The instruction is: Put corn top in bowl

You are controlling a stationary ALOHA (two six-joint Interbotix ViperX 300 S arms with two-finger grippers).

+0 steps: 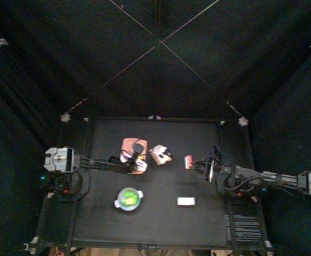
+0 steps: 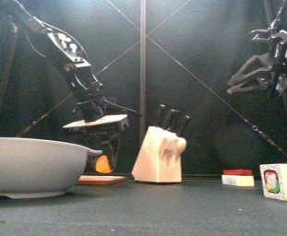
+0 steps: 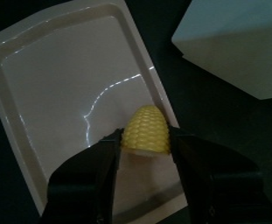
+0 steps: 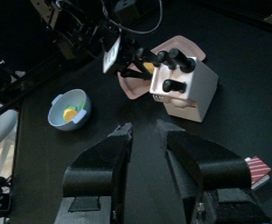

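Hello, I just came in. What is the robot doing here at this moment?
The left tool has its jaws around the corn top, low over the pink slab next to the knife block. The light blue bowl sits nearer the table's front edge, and this corn piece is not yet in it. The right tool hangs apart, open and holding nothing.

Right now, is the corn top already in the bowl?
No, the corn top sits between the left gripper jaws over the pink tray, not in the bowl.
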